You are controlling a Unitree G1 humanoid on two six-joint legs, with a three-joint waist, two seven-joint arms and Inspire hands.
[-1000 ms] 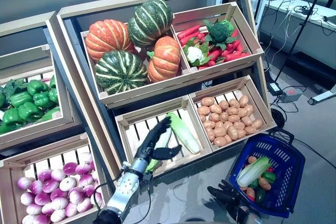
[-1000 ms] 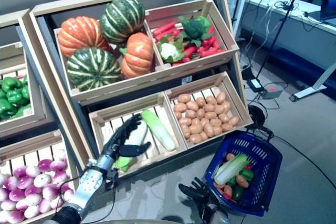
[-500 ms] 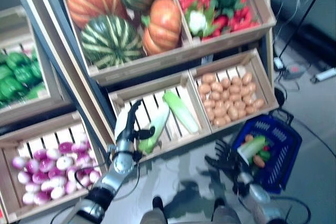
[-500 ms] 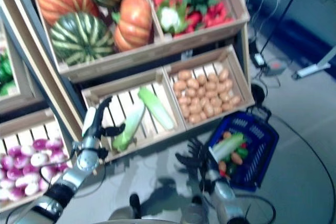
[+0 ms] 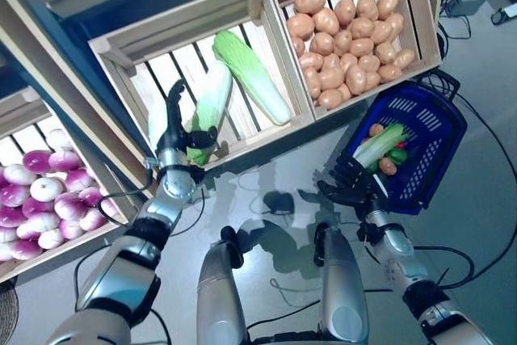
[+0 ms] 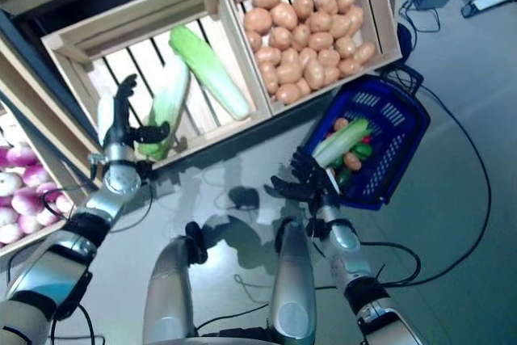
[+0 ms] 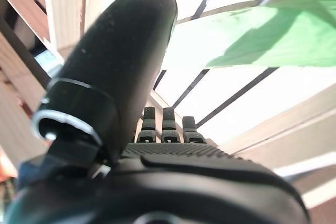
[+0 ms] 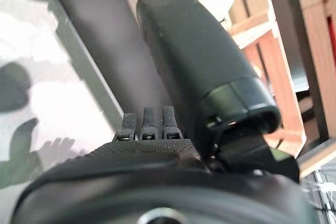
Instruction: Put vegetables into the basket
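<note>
A light wooden display stand (image 5: 48, 46) of slatted crates is seen above a grey concrete floor (image 5: 266, 167). One slatted wooden crate (image 5: 254, 6) is set beside another wooden crate (image 5: 424, 14), the two parted by a shared wall. A further wooden crate (image 5: 24, 131) is seen lower, at the stand's left. Black cables (image 5: 493, 143) are trailed across the floor.

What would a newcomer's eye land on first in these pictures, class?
Probably the crate of potatoes at the upper right, and the two long green cabbages in the slatted crate beside it. The left hand reaches open at the nearer cabbage, and the blue basket sits on the floor, already holding vegetables.
</note>
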